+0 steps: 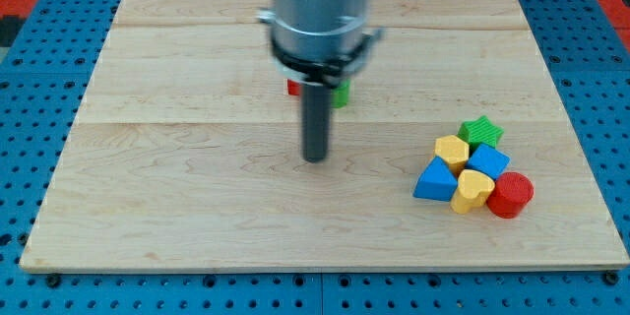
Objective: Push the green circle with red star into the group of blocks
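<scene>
My tip (315, 157) rests on the board near its middle. Just above it in the view, mostly hidden behind the rod and arm body, a bit of a green block (341, 94) shows to the rod's right and a bit of a red block (293, 87) to its left; their shapes cannot be made out. The group of blocks lies at the view's lower right: a green star (480, 131), a yellow block (452, 149), a blue block (488, 160), a blue triangle-like block (435, 180), a yellow heart-like block (473, 189) and a red round block (511, 195), all packed together.
The wooden board (197, 207) lies on a blue perforated table (30, 108). The arm's grey body (320, 5) hangs over the board's top middle and hides what is behind it.
</scene>
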Controlling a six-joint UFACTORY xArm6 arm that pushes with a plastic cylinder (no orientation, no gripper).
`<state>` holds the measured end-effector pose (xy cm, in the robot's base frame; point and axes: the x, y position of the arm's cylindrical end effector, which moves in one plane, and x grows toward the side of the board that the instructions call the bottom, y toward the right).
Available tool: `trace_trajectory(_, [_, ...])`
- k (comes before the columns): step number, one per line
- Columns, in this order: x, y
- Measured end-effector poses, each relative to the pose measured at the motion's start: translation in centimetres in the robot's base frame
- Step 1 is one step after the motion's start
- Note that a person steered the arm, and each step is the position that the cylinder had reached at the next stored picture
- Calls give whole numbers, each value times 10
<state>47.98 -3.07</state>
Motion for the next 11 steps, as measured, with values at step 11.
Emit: trace_trajectory(11, [-70,95])
